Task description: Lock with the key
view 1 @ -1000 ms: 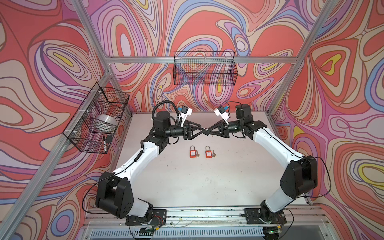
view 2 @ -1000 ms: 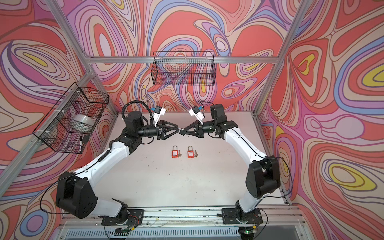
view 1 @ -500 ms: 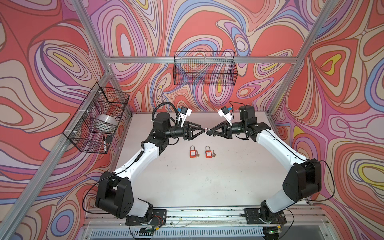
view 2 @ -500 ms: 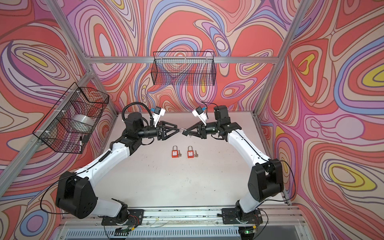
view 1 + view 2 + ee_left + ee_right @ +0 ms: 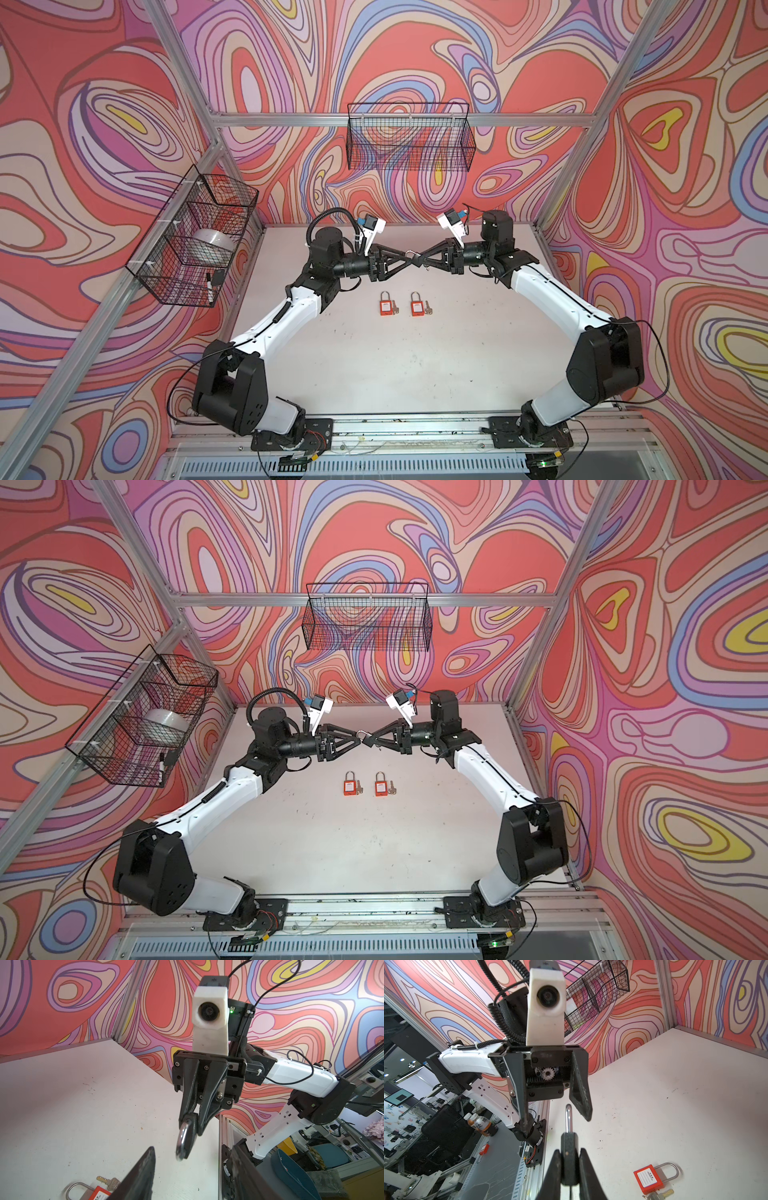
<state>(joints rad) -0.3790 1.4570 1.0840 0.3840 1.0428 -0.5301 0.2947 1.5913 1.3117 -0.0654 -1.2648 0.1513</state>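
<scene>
right arm (image 5: 552, 291) has slid slightly right since a second ago, carrying the right gripper (image 5: 569, 1154) and its black padlock (image 5: 569, 1140). the gap between the two grippers' tips half a second ago is gone, they overlap now. left gripper (image 5: 557, 1124) fingers (image 5: 580, 1093) have narrowed, either side of the shackle (image 5: 568, 1118), no contact.

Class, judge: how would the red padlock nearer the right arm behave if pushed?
The red padlock lies flat, so it probably slides rather than rolls. Its metal shackle looks rigid. The key beside it would likely shift too.
</scene>
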